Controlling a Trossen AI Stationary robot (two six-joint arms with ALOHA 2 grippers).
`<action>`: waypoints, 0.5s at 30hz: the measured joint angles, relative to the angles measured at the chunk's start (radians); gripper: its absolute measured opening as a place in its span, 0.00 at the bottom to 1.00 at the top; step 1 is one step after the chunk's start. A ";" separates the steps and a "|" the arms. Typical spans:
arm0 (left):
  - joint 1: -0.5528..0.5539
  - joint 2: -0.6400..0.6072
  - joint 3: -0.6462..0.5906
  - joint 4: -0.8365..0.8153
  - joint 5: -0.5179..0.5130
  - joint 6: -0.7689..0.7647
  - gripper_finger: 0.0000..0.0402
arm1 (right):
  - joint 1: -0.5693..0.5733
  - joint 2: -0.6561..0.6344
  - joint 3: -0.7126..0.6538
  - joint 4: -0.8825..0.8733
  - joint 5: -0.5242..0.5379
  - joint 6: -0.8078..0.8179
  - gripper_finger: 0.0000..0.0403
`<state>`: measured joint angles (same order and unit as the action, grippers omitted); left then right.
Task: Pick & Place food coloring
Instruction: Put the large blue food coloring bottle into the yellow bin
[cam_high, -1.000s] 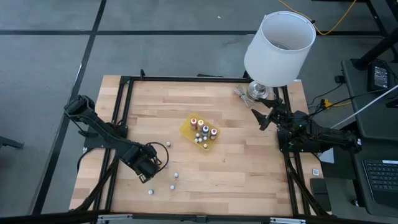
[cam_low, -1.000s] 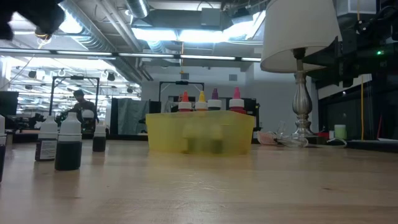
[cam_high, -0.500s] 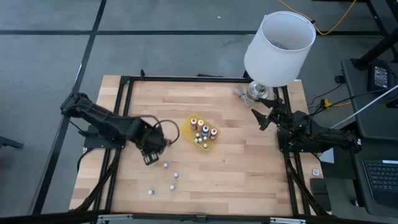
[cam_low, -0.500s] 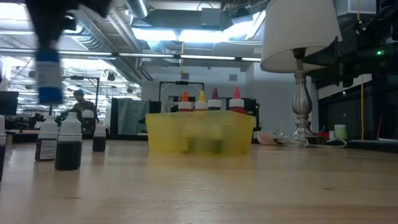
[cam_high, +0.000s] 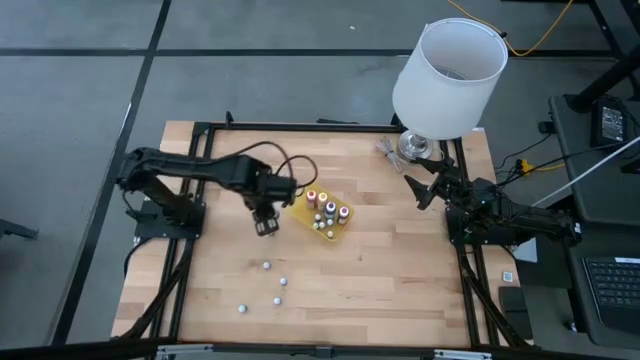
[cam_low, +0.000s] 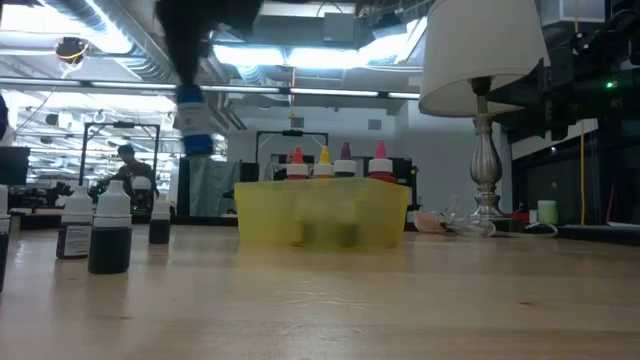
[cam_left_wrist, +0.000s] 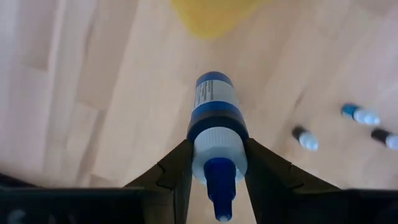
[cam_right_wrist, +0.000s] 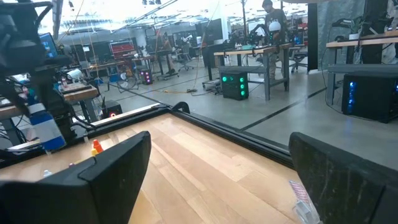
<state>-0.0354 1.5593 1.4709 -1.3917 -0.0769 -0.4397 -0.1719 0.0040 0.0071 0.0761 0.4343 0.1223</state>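
Note:
My left gripper (cam_high: 266, 224) is shut on a blue food coloring bottle (cam_left_wrist: 214, 115), which hangs high above the wood just left of the yellow tray (cam_high: 299, 208). In the low view the bottle (cam_low: 195, 125) is well above the tray's rim (cam_low: 260, 190). Several capped bottles stand upright in the tray. Several more loose bottles (cam_high: 266, 265) (cam_high: 283, 282) (cam_high: 241, 308) stand on the table toward the near left. My right gripper (cam_high: 425, 186) waits open at the table's right edge, pointing level, with nothing between its fingers. My left gripper pinches the bottle's white shoulder (cam_left_wrist: 200, 155), just below the blue cap, between its two fingers. The fingers come from above, pointing down. The bottle hangs upright below them, cap up, lifted clear of the table.
A lamp with a large white shade (cam_high: 447, 75) stands at the far right corner, with some clear wrapping (cam_high: 388, 148) by its base. The black frame rail (cam_high: 300, 127) runs round the table. Bare wood lies right of and in front of the tray.
My left gripper has carried the blue bottle from the near left of the table toward the far edge and the right, up to the yellow tray's left side, rising as it went and rolling at the wrist. The bottle has stayed upright in the hold.

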 joint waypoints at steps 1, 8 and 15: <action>0.012 0.018 0.020 0.001 -0.003 0.015 0.29 | 0.000 0.000 0.000 0.000 0.000 0.000 0.95; 0.059 0.172 0.184 -0.006 -0.004 0.088 0.29 | 0.000 0.000 0.000 0.000 0.000 0.000 0.95; 0.079 0.304 0.309 -0.015 -0.004 0.130 0.29 | 0.000 0.000 0.000 0.000 0.000 0.000 0.95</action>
<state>0.0435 1.8633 1.7795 -1.4069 -0.0814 -0.3094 -0.1719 0.0039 0.0070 0.0764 0.4343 0.1223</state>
